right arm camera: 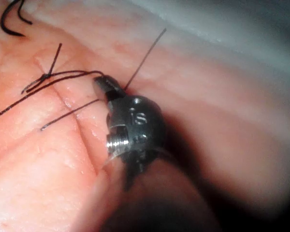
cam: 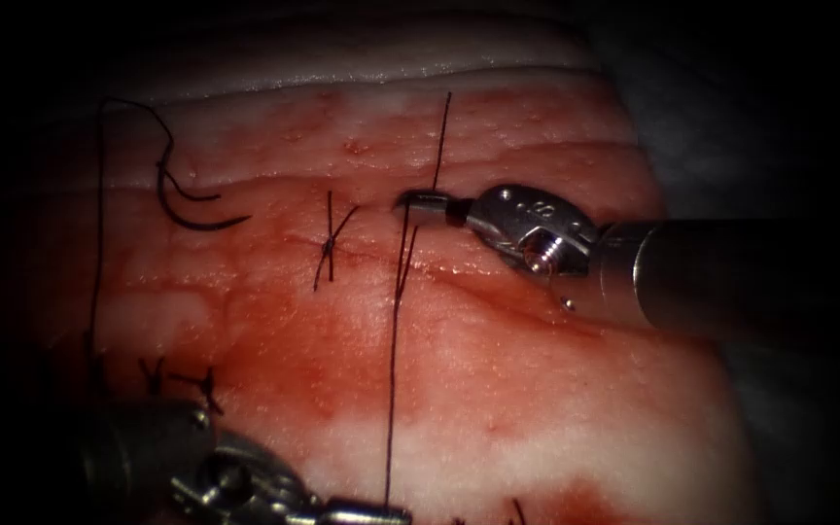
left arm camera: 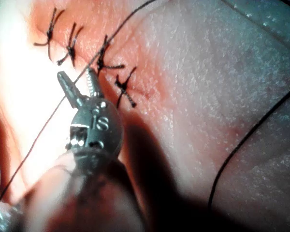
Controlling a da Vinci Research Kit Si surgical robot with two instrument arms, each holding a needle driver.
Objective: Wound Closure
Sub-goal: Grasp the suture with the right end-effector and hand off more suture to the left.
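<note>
Needle [cam: 192, 206]: we find it lying loose on the tissue [cam: 498, 369], well to the left of the cut [cam: 410, 264], no tool on it and not driven into the flesh. Its curve rests flat, thread [cam: 393, 369] trailing off its upper end and down the tissue's far left edge. We see the right tool [cam: 418, 202] just above the cut, jaws pressed together on the thread where the strands cross the cut. A tied knot [cam: 331, 241] sits left of it, between tool and needle. The left tool [left arm camera: 79, 86], near the tissue's front edge, has its jaws spread, the thread running between them, nothing pinched. Four finished stitches [left arm camera: 70, 41] lie just beyond its tips.
</note>
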